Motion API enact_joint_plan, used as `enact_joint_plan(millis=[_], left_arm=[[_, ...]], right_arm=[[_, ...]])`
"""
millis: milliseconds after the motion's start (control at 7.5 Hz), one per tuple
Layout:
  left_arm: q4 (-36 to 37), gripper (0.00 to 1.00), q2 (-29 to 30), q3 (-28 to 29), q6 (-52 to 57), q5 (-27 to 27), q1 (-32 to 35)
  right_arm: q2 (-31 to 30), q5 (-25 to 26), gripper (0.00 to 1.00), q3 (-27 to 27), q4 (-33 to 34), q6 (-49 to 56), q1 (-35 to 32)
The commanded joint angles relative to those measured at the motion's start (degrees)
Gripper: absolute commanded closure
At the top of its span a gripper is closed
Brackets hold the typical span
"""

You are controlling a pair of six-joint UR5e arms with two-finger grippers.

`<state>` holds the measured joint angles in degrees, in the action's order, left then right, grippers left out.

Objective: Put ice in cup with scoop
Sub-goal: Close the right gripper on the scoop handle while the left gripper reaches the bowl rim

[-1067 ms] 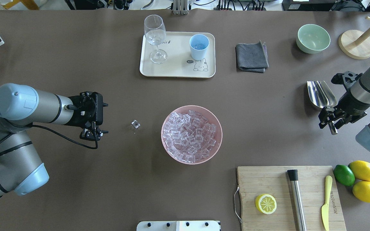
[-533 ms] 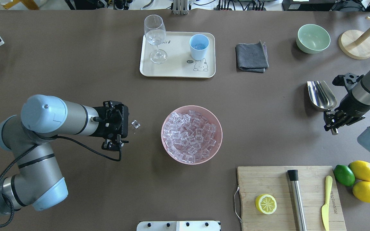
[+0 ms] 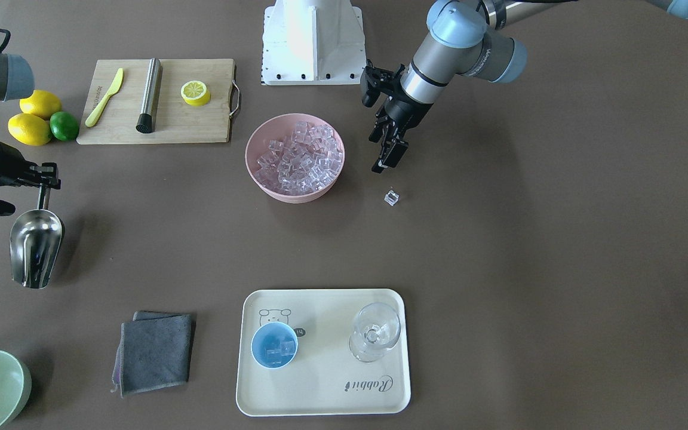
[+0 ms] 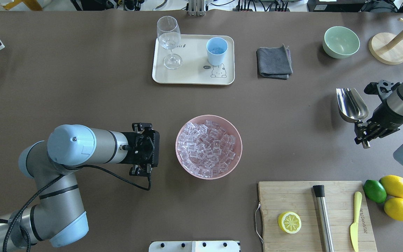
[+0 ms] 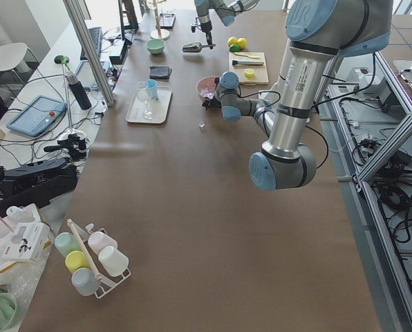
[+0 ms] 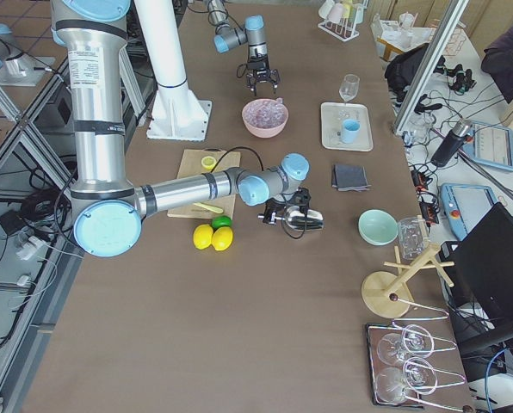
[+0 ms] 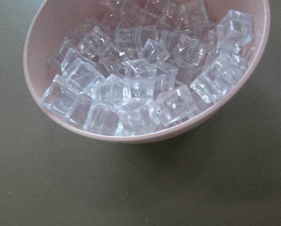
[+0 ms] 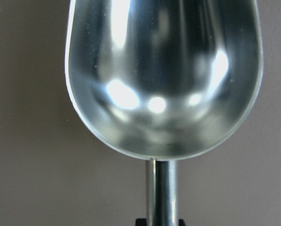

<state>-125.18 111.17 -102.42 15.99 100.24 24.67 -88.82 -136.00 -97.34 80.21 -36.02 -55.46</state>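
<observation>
The pink bowl (image 4: pixel 177 140) at the table's middle is full of ice (image 4: pixel 208 147). One stray ice cube (image 3: pixel 391 197) lies on the table beside the bowl, hidden under the wrist in the overhead view. My left gripper (image 3: pixel 387 161) hangs open and empty just above that cube, next to the bowl; its wrist view shows the bowl's ice (image 7: pixel 145 80). My right gripper (image 4: pixel 362 135) is shut on the handle of the steel scoop (image 4: pixel 352 104), held low at the table's right. The trough (image 8: pixel 164 75) is empty. The light-blue cup (image 4: pixel 217 50) stands on the cream tray (image 4: pixel 191 78) and holds a few cubes (image 3: pixel 275 352).
A wine glass (image 4: pixel 168 38) shares the tray. A grey cloth (image 4: pixel 274 63), a pale-green bowl (image 4: pixel 340 42) and a wooden stand (image 4: pixel 388 49) are at the back right. A cutting board (image 4: pixel 303 196) with a half lemon, a steel cylinder and a knife, plus lemons and a lime (image 4: pixel 374 191), are at the front right.
My left arm has moved right towards the pink bowl and now covers the stray cube. My right gripper with the scoop has hardly moved.
</observation>
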Motion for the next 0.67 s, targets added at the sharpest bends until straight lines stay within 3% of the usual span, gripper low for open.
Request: enact_joint_plan(millis=[0, 133, 267, 533], left_arm=[[-3.1, 0.02, 0.1, 2.2, -0.1, -0.1, -0.2], [-3.4, 0.02, 0.2, 2.7, -0.2, -0.1, 0.0], [-3.4, 0.02, 0.4, 2.8, -0.3, -0.1, 0.3], [-3.2, 0.02, 2.5, 4.0, -0.2, -0.1, 1.3]], right_arm=[[-2.1, 0.4, 1.00, -5.4, 0.7, 1.3, -0.7], [-1.9, 1.3, 1.00, -7.6, 4.8, 8.0, -2.9], [0.1, 4.8, 1.00, -11.5, 13.0, 12.8, -3.4], [4.7, 11.3, 1.00, -14.3, 27.2, 38.2, -8.5]])
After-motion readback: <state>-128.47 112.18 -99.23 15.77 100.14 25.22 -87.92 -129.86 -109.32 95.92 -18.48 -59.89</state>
